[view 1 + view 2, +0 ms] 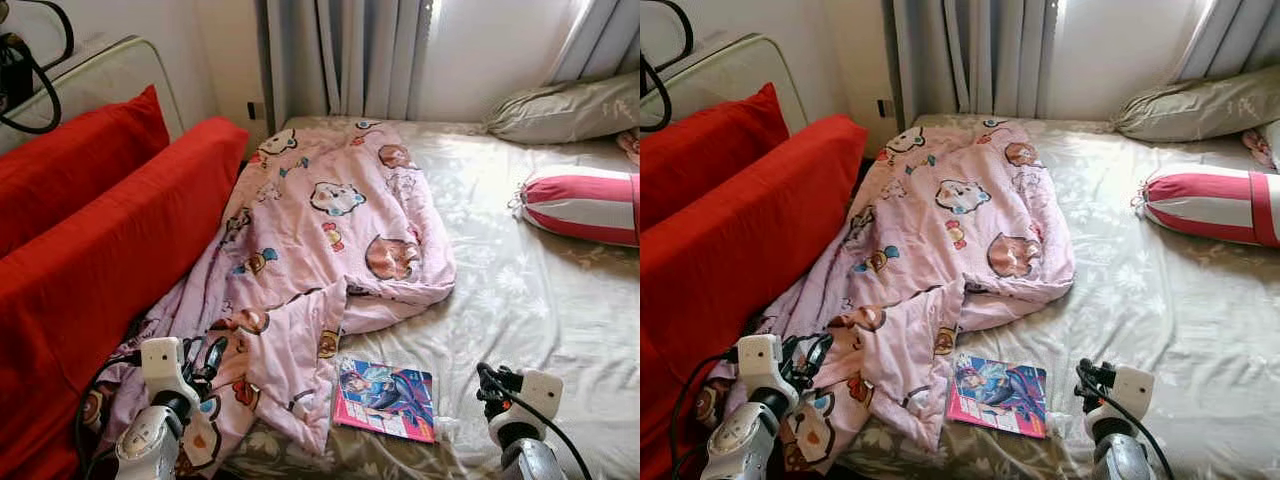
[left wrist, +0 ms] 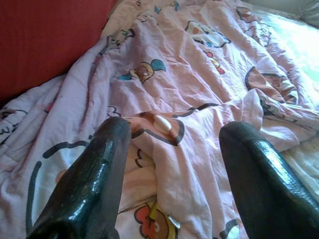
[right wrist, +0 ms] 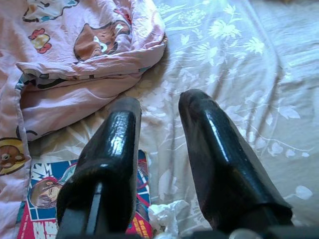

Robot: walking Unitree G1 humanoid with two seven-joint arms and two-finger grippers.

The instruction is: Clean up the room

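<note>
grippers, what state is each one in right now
left gripper: jaws open, empty, over the pink blanket.
right gripper: jaws open, empty, by the comic book.
</note>
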